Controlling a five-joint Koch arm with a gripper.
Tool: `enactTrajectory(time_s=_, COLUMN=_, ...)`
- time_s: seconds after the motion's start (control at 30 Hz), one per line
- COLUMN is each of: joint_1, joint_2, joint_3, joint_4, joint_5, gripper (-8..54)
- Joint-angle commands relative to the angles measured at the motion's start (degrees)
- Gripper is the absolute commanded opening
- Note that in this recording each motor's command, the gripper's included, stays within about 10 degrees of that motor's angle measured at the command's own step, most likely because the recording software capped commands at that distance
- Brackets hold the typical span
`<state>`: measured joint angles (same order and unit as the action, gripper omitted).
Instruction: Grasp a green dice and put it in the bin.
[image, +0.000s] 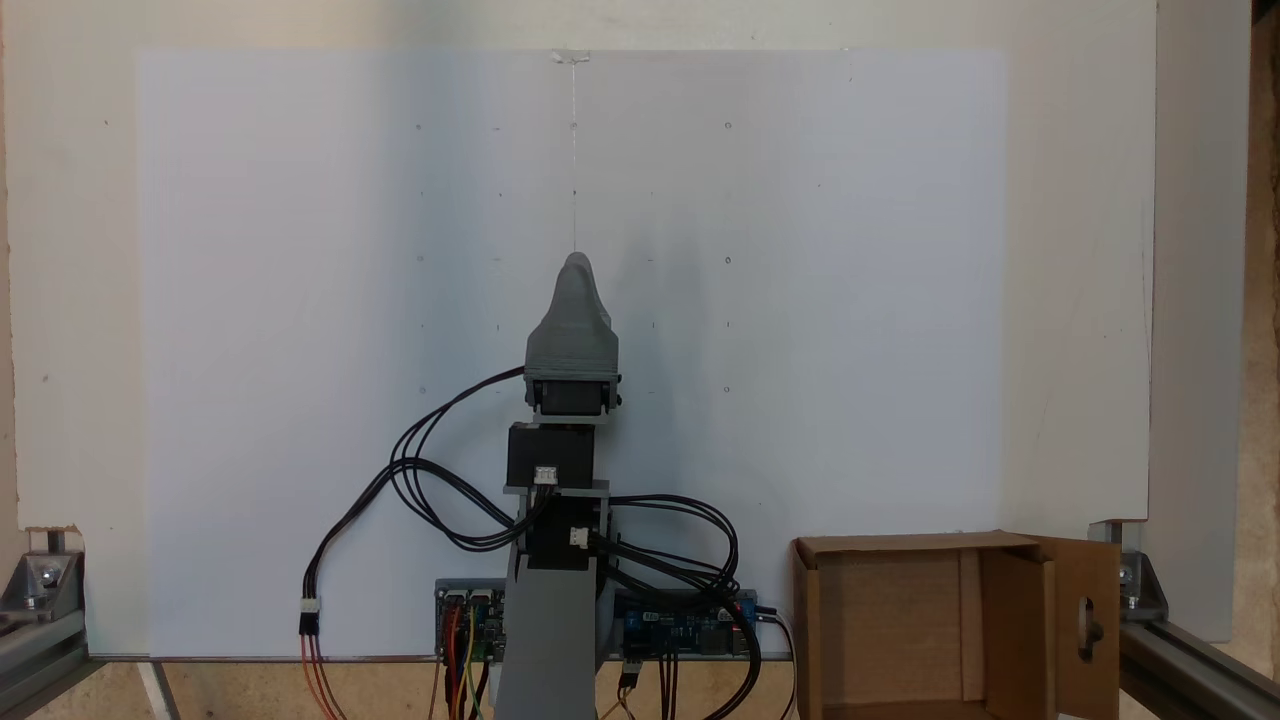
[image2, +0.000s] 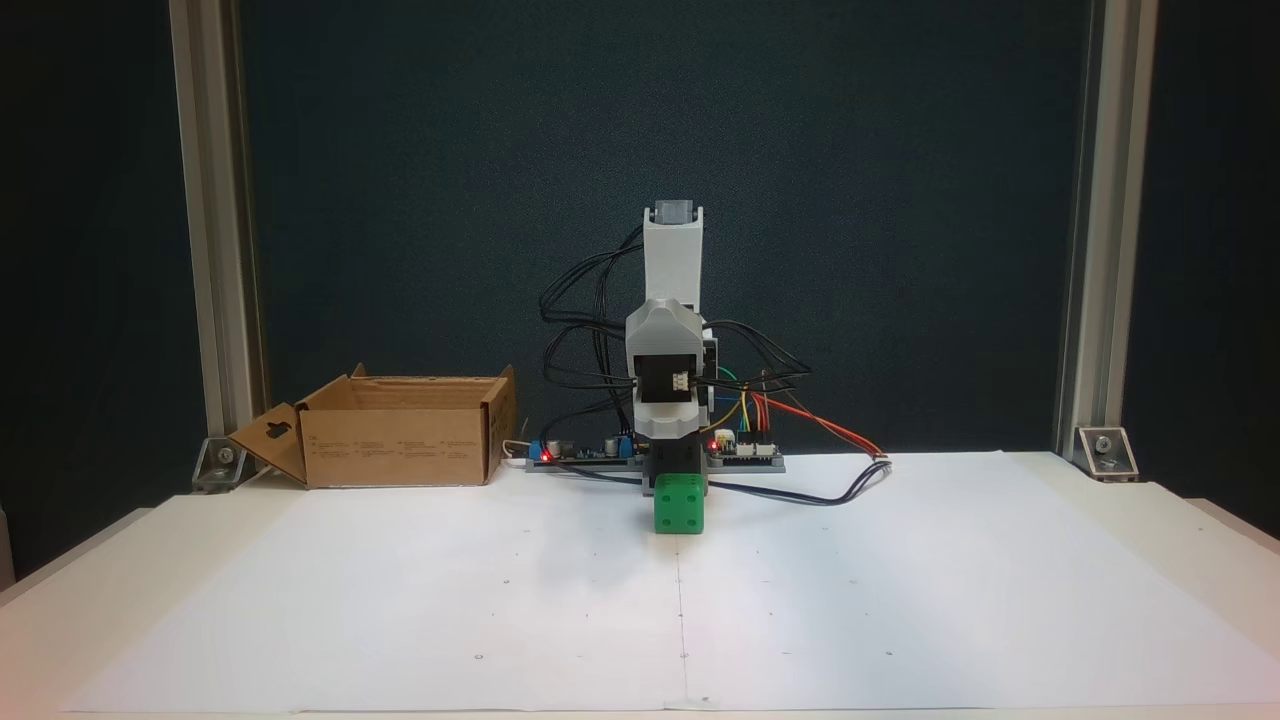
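Note:
The green dice (image2: 679, 505) sits low over the white sheet at the table's middle, straight in front of the arm's base. My gripper (image2: 679, 478) hangs right above and behind it, pointing forward; its jaws line up one behind the other, so whether they hold the dice is unclear. From above, the grey gripper (image: 575, 268) covers the dice. The bin (image2: 395, 445) is an open brown cardboard box at the left rear in a fixed view, and the bin (image: 900, 544) lies at the lower right seen from above, well apart from the gripper.
Controller boards (image2: 745, 450) and looping black cables (image: 440, 500) crowd the arm's base. Aluminium frame posts (image2: 215, 230) stand at the rear corners. The white paper sheet (image2: 900, 600) spreads wide around the dice.

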<state>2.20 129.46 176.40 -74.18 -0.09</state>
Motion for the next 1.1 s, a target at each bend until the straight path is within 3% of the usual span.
enactTrajectory(time_s=0.0, joint_1=0.09, joint_2=6.06, joint_3=2.64, joint_4=-3.87, joint_5=1.14, gripper=44.6)
enactTrajectory(time_s=0.5, joint_1=-0.62, joint_2=6.06, joint_3=1.23, joint_4=-2.55, joint_5=0.70, gripper=43.9)
enactTrajectory(time_s=1.07, joint_1=-3.60, joint_2=6.06, joint_3=-38.76, joint_4=63.00, joint_5=0.62, gripper=43.9)
